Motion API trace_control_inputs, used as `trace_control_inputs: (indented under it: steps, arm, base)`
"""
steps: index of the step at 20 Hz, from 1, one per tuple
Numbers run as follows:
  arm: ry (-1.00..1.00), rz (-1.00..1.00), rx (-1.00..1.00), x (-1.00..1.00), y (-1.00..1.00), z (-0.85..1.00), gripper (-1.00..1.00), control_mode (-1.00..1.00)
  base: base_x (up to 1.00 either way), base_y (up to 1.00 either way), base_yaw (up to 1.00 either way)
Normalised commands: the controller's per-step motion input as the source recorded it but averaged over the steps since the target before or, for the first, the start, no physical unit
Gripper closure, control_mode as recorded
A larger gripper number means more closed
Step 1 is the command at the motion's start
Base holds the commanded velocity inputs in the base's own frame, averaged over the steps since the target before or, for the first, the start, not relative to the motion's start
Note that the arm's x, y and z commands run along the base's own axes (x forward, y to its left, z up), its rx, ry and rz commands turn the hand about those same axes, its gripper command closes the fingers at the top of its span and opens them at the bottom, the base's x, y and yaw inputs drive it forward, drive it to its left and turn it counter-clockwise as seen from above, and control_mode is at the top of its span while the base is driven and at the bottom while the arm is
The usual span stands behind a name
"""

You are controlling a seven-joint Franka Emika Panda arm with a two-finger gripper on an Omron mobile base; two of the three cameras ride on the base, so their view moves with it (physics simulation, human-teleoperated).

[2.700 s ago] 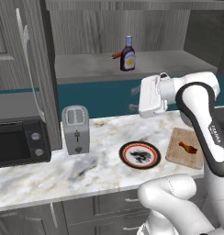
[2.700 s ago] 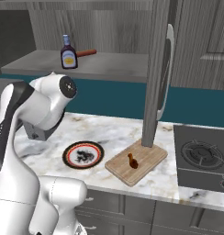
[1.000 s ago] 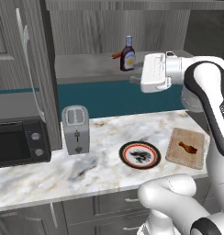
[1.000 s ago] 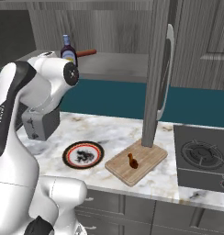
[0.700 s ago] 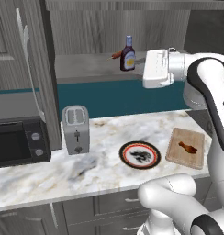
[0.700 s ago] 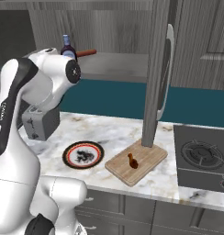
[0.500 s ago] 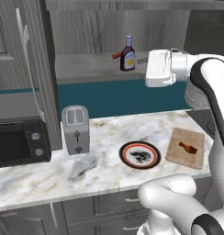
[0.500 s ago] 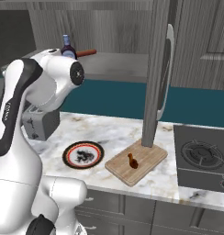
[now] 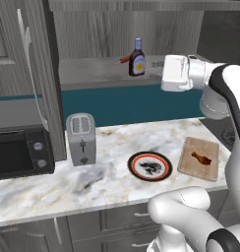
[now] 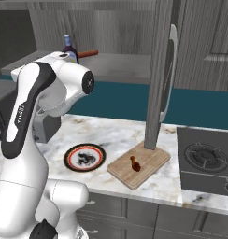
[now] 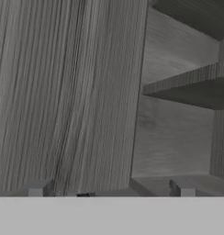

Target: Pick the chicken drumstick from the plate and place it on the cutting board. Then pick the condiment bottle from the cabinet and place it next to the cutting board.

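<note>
Condiment bottle [image 9: 136, 58] stands by a red stick [image 9: 123, 59] in the cabinet [image 9: 92, 69] — the spread, empty claw [image 11: 109, 190], arriving off-line, could topple it.

Arm raised high, wrist level, claw [image 11: 109, 192] with its 2 fingers spread wide, holding nothing.

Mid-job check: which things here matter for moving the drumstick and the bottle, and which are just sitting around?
Job things: chicken drumstick lying on the cutting board; plate; condiment bottle on the cabinet shelf; gripper, open, holding nothing.

Just lying about: toaster, microwave, thin red stick beside the bottle, stove burner.
</note>
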Motion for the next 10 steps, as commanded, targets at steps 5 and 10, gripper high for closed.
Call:
trace_control_inputs:
  steps: [5, 10]
  arm:
    - [0.00, 0.00, 0.03, 0.14, -0.08, 0.08, -1.00, -1.00]
    - [0.00, 0.00, 0.00, 0.15, -0.01, 0.18, -1.00, -1.00]
  base:
    - [0.00, 0.00, 0.00]
    - [0.00, 0.00, 0.00]
